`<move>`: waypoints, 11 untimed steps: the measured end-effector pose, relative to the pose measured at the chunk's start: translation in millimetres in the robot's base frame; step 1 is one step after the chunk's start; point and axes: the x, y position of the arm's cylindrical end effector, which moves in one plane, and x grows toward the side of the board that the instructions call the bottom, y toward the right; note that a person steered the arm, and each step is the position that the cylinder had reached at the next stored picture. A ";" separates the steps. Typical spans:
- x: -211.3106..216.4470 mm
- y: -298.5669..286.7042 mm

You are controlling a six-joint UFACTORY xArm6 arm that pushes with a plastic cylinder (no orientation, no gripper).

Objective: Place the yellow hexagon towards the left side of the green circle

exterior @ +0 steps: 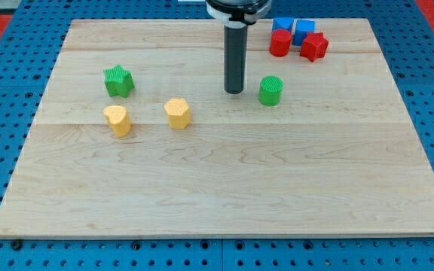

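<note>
**Yellow hexagon sits left of the green circle, with my tip between them**

The yellow hexagon (178, 113) lies on the wooden board (224, 188), well to the view's left of the green circle (270, 90) and a little lower than it. It stands free, touching nothing.

The green circle is the landmark here. Just beside it, on its left, my tip (234, 91) rests on the board at about the same level, with a small gap between rod and circle. The arm has no gripper, so there is nothing to spread or press together; the rod is plain and upright, and touches no block.

Further left of the green circle, beyond the hexagon, lies a second yellow block (117, 120), its shape hard to make out. Above that one, still far left of the circle, is a green star (118, 81).

Up and to the right of the green circle, near the board's top edge, four blocks cluster closely: a red cylinder (279, 43), a red star (314, 47), and two blue blocks (304, 30) behind them.
</note>
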 end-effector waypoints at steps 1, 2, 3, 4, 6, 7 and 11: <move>0.4 91.9; 6.0 122.1; 31.3 41.8; 93.7 -5.0; 153.8 -208.8; 118.9 -250.4; 64.1 -44.8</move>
